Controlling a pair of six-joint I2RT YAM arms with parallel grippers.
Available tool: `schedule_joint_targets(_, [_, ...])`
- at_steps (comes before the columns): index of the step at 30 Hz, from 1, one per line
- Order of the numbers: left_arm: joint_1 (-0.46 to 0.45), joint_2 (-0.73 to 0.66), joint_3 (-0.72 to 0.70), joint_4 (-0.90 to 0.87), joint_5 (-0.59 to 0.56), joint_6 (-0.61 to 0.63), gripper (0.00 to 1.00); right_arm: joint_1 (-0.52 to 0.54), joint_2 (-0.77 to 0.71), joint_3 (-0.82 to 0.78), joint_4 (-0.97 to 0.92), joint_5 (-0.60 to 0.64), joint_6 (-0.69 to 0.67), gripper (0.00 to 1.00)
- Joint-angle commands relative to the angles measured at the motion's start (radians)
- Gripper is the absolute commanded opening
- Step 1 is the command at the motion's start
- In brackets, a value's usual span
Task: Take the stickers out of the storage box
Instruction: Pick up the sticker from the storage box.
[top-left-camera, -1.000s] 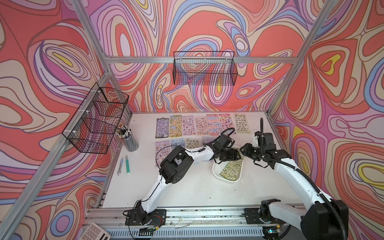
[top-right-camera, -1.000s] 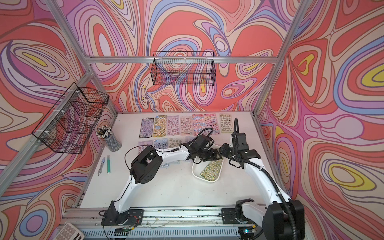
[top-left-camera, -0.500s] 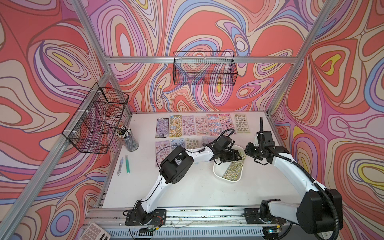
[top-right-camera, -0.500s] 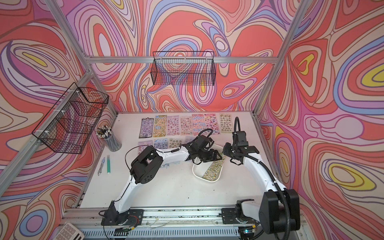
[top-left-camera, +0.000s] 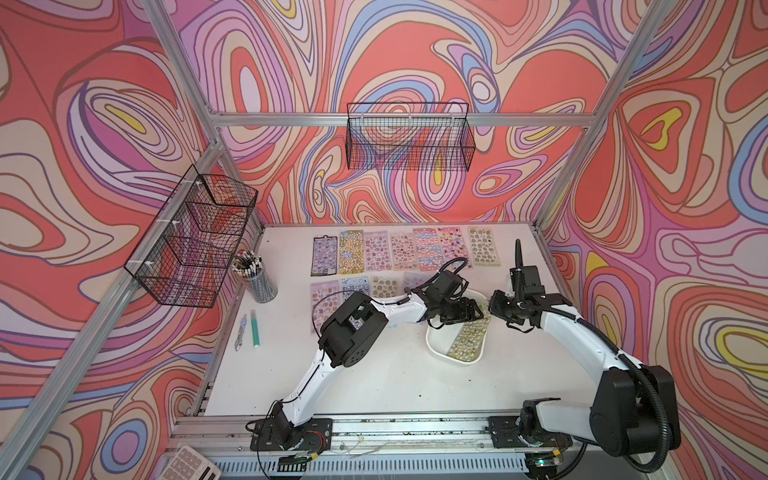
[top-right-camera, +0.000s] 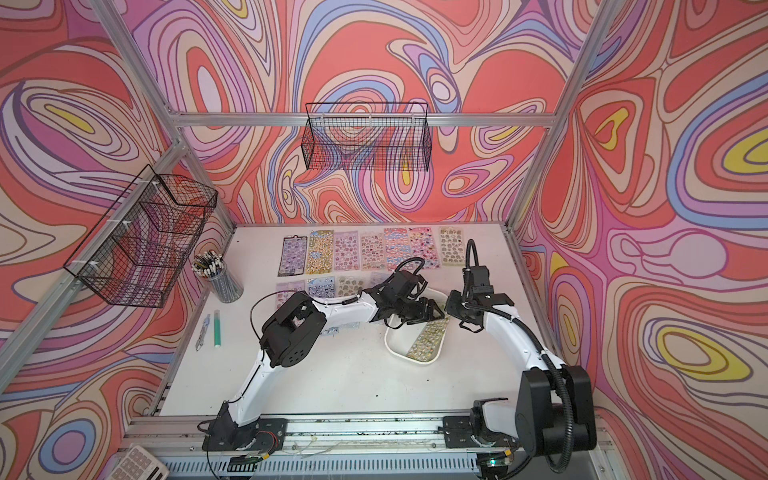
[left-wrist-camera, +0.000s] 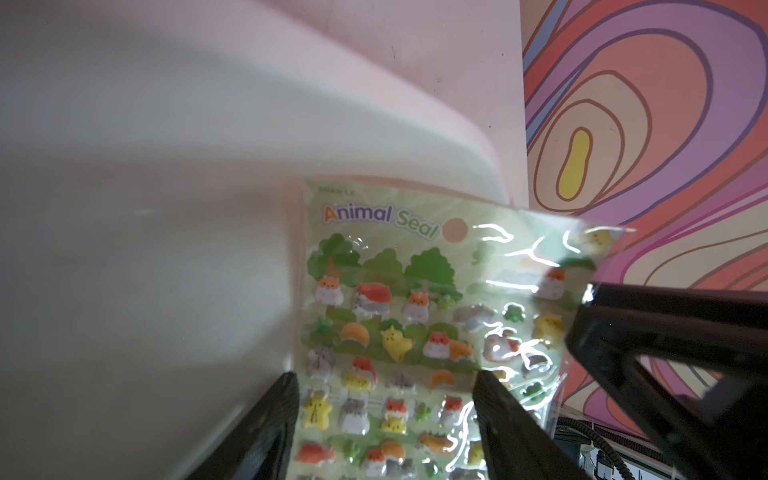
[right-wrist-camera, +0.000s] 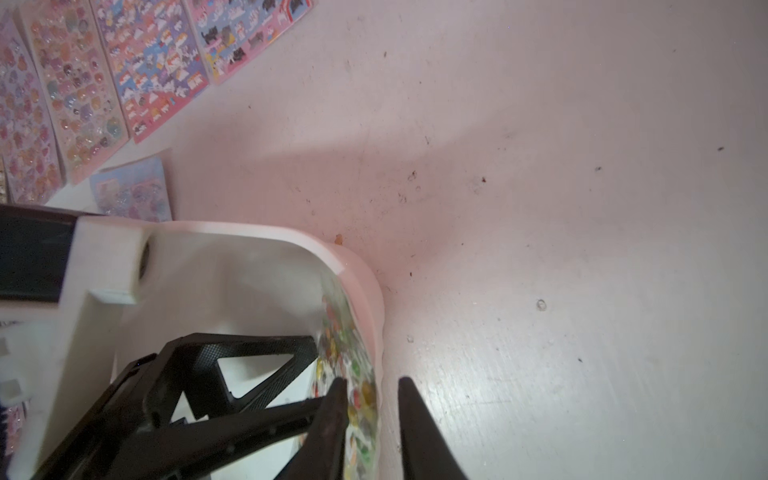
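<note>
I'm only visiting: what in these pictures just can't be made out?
In both top views the left arm hides part of the second row of stickers, and the left gripper covers the far end of the storage box.
Any sheets under the green sheet: hidden by it in every view.

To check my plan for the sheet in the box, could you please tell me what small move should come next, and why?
Probably close the right end effector on the edge of the green sticker sheet: its fingers straddle that edge, not yet pinching, where it sticks up over the wall of the storage box. That would let it lift the sheet out of the box.
</note>
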Motion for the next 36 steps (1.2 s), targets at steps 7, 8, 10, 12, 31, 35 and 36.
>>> schedule_joint_targets(7, [0.005, 0.004, -0.013, 0.025, 0.014, -0.016, 0.70, -0.014, 0.032, -0.020, 0.063, -0.005, 0.003, 0.10])
schedule_joint_targets(8, [0.005, 0.004, -0.013, 0.024, 0.014, -0.016, 0.70, -0.014, 0.031, -0.022, 0.066, -0.005, 0.004, 0.08])
schedule_joint_targets(10, [0.005, 0.004, -0.014, 0.024, 0.014, -0.015, 0.70, -0.014, 0.027, -0.021, 0.067, -0.005, 0.005, 0.02])
schedule_joint_targets(12, [0.004, 0.004, -0.010, 0.021, 0.016, -0.014, 0.70, -0.014, 0.024, -0.020, 0.066, -0.004, 0.003, 0.00])
schedule_joint_targets(31, [0.005, -0.121, 0.185, -0.292, -0.177, 0.238, 0.78, -0.014, -0.102, 0.078, -0.062, 0.016, 0.008, 0.00])
schedule_joint_targets(35, [0.006, -0.170, 0.261, -0.442, -0.262, 0.329, 0.75, -0.015, -0.129, 0.109, -0.094, 0.018, 0.005, 0.00])
schedule_joint_targets(36, [0.006, -0.186, 0.275, -0.482, -0.288, 0.352, 0.75, -0.014, -0.136, 0.119, -0.102, 0.018, 0.003, 0.00])
